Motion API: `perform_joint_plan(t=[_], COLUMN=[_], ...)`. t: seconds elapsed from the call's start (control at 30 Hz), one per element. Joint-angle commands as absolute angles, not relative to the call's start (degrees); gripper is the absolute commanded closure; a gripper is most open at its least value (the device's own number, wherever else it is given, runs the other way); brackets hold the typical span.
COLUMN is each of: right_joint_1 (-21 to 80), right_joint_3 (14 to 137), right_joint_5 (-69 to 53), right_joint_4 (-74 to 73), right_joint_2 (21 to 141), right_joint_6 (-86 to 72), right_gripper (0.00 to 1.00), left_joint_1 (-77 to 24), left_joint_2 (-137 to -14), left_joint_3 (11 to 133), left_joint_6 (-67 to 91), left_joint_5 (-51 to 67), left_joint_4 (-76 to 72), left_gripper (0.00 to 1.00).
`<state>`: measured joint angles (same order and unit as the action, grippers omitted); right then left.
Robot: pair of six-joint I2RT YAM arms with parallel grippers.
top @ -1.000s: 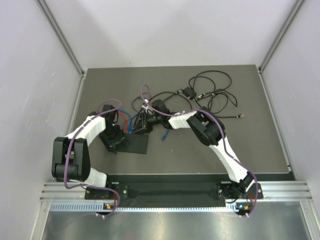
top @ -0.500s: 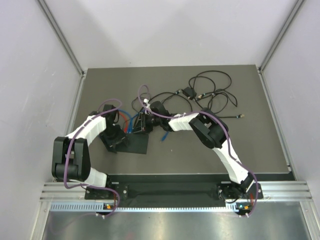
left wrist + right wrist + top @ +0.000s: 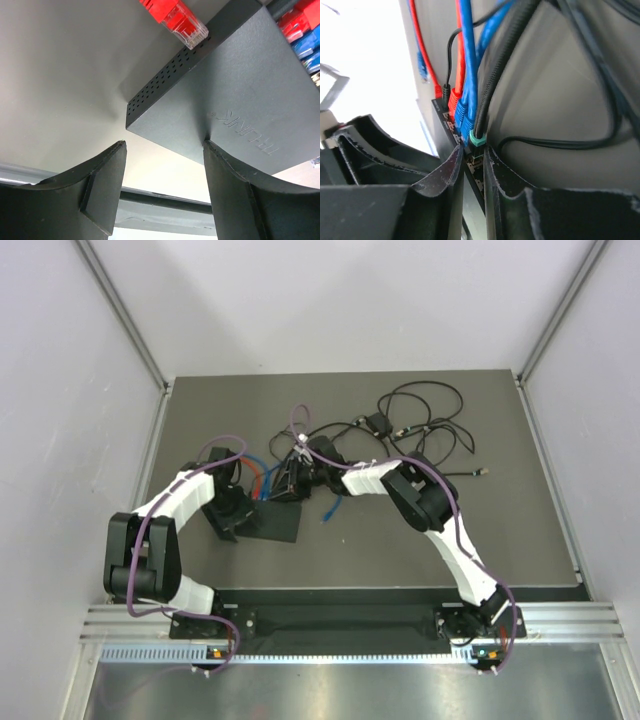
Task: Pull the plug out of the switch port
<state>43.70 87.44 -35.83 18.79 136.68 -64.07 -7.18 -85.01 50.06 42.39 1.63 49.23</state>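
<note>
We log the switch (image 3: 275, 528) as a flat, matte-black box lying on the table left of centre, with vent holes along one side wall and raised lettering on its top face. The plug (image 3: 476, 140) has a teal collar and ends a black braided cable. It stands at the box's far edge, just beside a blue plug (image 3: 465, 117). The switch port itself is hidden behind it, so we cannot tell how deeply it is seated.

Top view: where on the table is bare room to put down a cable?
Bare: the table's far-left corner, and the near-right part beside the right arm. Crowded: around the switch and the black cable tangle.
</note>
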Motion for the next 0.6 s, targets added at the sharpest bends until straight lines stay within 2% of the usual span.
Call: perform_joint_plan(t=[0.0,0.03,0.37,0.53,0.57], right_joint_1=[39.72,40.68,46.84,45.45,44.57], right_joint_3=[97.09,97.9,100.02,100.46,98.37], right_joint_5=[-24.1,-21.47,-8.19,-10.1,-11.93], right_joint_4=[9.48,7.32,-7.37,-5.72,-0.93], right_joint_2=[136.23,135.62,134.39,133.51,133.07], right_joint_6=[-50.22,-44.1,-22.52,-27.04,-29.85], right_gripper=[1.0,1.0,1.0,1.0,1.0], left_joint_1=[-7.82,-7.82,-8.0,-8.0,-8.0], left_joint_2=[-87.89,-87.98,-88.07,-88.42,-88.42], left_joint_3=[46.14,46.23,46.41,46.41,46.41], left_joint_6=[41.31,41.22,41.22,41.31,41.31], left_joint_5=[-5.54,-5.62,-5.89,-5.89,-5.89], left_joint_4=[56.43,56.43,56.43,56.43,56.6], left_gripper=[0.33,0.33,0.33,0.33,0.33])
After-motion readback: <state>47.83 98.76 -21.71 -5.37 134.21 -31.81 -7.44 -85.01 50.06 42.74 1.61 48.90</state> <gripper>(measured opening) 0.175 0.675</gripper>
